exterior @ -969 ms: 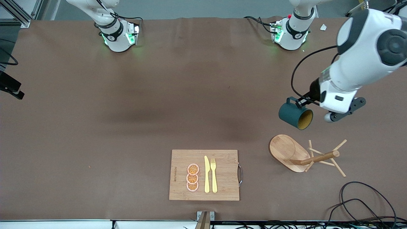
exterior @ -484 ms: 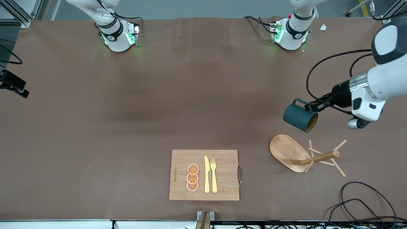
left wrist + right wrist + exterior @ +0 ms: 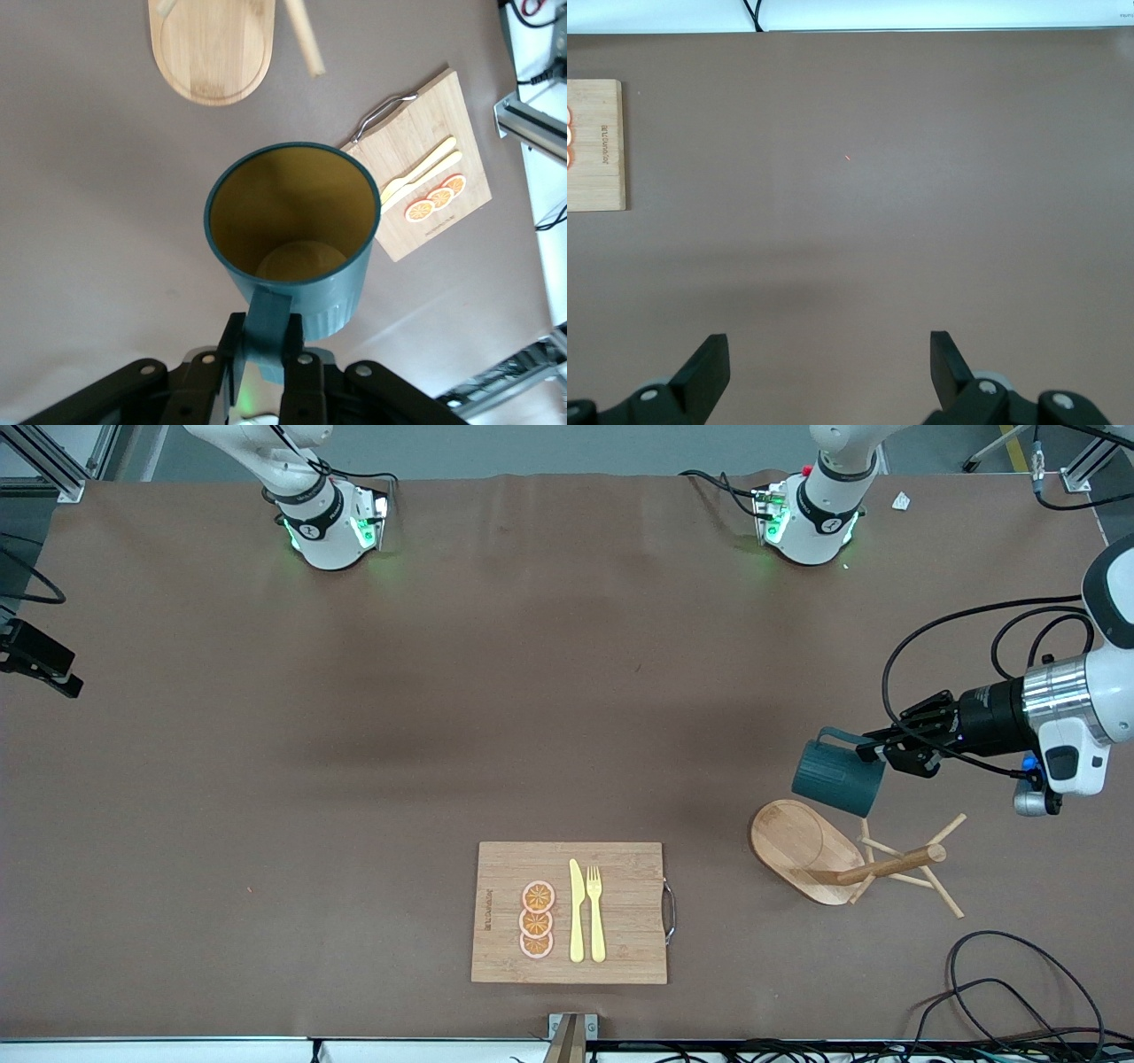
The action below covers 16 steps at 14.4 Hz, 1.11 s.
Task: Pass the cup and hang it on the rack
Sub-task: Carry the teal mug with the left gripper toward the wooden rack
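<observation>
The left end effector (image 3: 873, 749) is pinching the cup (image 3: 837, 778) by its handle, jaws clamped tight, hanging it tilted over the oval base of the rack (image 3: 850, 855), whose pegs are sticking out just beside it. The right end effector (image 3: 830, 367) is waiting with jaws spread wide and empty over bare table (image 3: 266, 779), while the cutting board (image 3: 496, 948) is lying well apart.

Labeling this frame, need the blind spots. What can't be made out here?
- Right gripper: in the front view it is cut off by the edge; only its open fingers show in the right wrist view.
- Rack: its pegs are cut off in the left wrist view.
- Left gripper: its fingertips on the cup handle are partly hidden by the handle.
</observation>
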{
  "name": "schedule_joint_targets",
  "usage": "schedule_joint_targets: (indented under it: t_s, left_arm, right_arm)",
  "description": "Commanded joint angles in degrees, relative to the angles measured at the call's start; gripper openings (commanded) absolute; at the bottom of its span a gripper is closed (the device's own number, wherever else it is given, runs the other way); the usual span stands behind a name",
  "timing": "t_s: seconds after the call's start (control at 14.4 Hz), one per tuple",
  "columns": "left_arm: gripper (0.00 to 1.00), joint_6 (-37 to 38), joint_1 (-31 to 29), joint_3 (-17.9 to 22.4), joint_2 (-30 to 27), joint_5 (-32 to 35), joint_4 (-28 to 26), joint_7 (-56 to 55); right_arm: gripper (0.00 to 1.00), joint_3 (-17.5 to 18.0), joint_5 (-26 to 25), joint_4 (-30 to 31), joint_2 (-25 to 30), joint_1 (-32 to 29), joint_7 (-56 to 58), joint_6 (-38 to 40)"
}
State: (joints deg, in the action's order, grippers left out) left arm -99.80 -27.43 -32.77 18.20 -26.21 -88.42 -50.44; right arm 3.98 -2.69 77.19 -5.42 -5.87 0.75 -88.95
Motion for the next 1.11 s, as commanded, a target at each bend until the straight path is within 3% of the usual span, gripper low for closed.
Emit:
schedule_joint_targets:
  t_s: [0.0,1.04]
  left_arm:
    - [0.01,-0.3,-1.57,-0.46,3.06,-2.96,1.58,-3.95]
    - [0.01,-0.74,-3.51,-0.54,12.12,-14.48,5.19,-5.98]
  right_arm:
    - [1.0,0.06,-0.12,1.47,1.29,0.06,-0.31,-0.08]
    - [1.0,-0.02,-0.12,1.64,-0.9,-0.11,0.22,3.79]
